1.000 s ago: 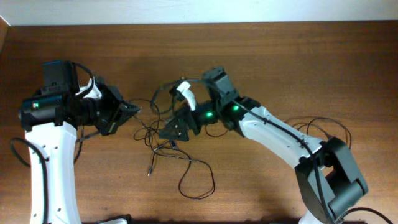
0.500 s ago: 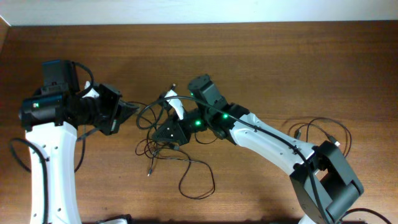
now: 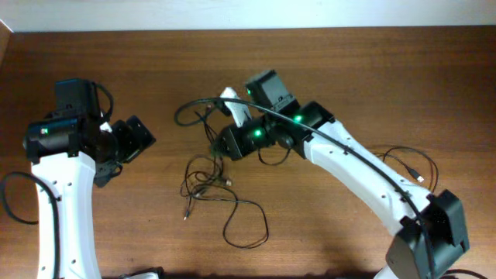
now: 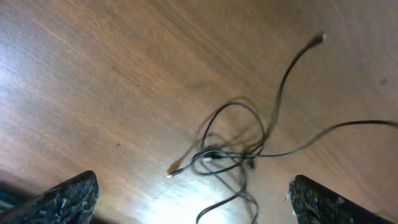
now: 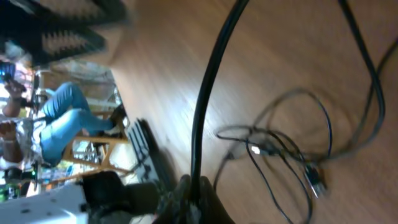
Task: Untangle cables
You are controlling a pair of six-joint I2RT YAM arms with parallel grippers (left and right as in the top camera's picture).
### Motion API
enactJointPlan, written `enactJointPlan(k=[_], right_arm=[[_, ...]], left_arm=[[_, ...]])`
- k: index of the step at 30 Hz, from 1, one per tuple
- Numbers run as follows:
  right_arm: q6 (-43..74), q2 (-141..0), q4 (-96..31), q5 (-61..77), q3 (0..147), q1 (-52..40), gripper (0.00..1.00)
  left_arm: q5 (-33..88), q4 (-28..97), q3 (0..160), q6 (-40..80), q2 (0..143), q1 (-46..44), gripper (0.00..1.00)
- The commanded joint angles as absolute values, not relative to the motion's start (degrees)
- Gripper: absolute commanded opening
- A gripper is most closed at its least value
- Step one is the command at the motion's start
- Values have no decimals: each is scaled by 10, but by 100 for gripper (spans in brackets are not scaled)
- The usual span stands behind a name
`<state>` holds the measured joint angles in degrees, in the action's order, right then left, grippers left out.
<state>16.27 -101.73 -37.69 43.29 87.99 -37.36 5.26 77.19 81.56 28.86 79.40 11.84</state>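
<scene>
Our left tool has let go and drawn back, spread wide; the right tool pinches one of the cables. Light and limp, they snag; we'd grasp beside the tangle.

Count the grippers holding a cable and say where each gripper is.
1. Right gripper, at table centre, is shut on a cable; left gripper, at the left, is open and empty.

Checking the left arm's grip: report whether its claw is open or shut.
Open: the left claw shows fingers wide apart in its wrist view, nothing between them; cables lie on the table.
</scene>
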Motion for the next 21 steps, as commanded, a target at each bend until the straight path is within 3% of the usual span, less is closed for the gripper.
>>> enactJointPlan(k=[1, 10, 13, 14, 17, 21], right_arm=[[159, -1000, -404, 425, 947, -375, 4], [159, -1000, -449, 353, 1025, -355, 4], [161, -1000, -459, 353, 1048, -343, 4], [161, -1000, -459, 353, 1048, -343, 4], [161, -1000, -466, 353, 1048, -343, 4], [161, -1000, -466, 353, 1048, -344, 4]], left_arm=[[42, 777, 824, 239, 790, 121, 99], [147, 737, 761, 148, 790, 105, 99], [262, 678, 674, 49, 791, 78, 99], [262, 660, 655, 44, 791, 71, 98], [252, 594, 571, 41, 791, 49, 70], [257, 487, 486, 42, 791, 38, 69]])
